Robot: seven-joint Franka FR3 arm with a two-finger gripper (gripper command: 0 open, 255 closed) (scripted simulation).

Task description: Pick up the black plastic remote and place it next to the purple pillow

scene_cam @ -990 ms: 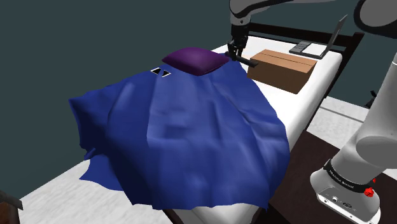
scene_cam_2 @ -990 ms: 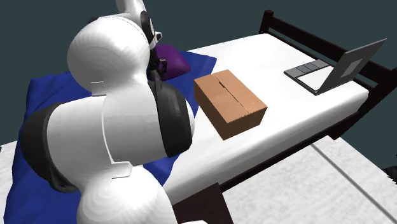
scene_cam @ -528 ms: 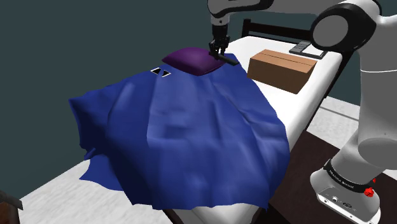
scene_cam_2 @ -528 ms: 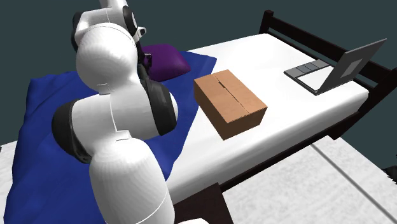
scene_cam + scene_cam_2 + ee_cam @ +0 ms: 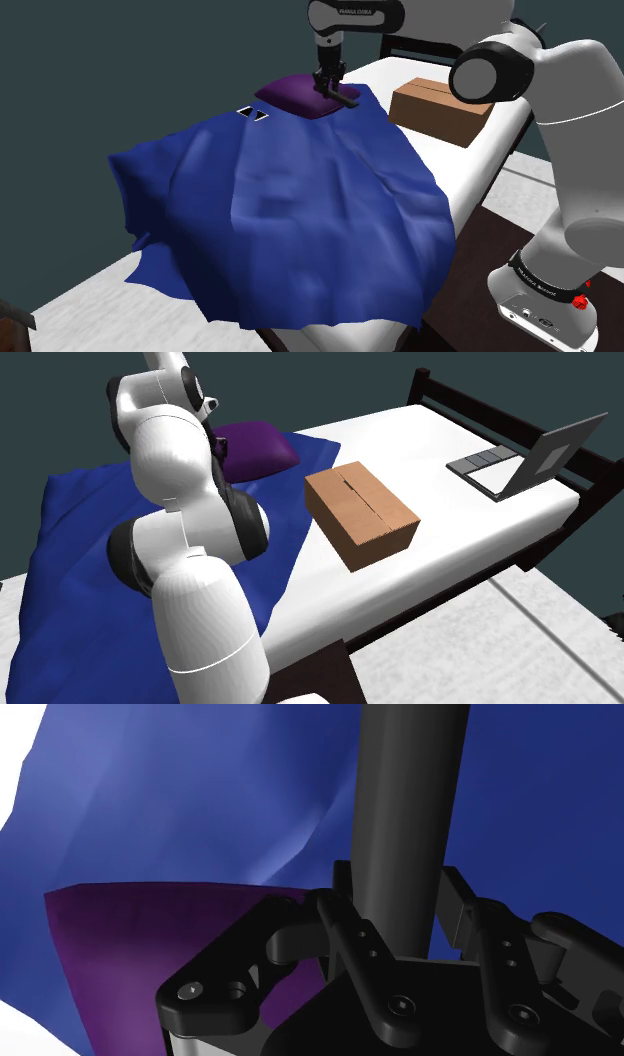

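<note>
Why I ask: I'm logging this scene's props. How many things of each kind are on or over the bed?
Blue blanket: 1
Purple pillow: 1
Brown box: 1
Open laptop: 1
Black remote, clasped in the gripper: 1
Total: 5

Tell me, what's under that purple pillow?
The rounded purple pillow rests on a crumpled blue blanket over the white bed. The patch directly beneath is covered from view. The black end effector clasps a black bar-shaped remote.

Gripper (image 5: 400, 909) clasping black remote (image 5: 412, 794), purple pillow (image 5: 130, 936), blue blanket (image 5: 190, 794)
</note>
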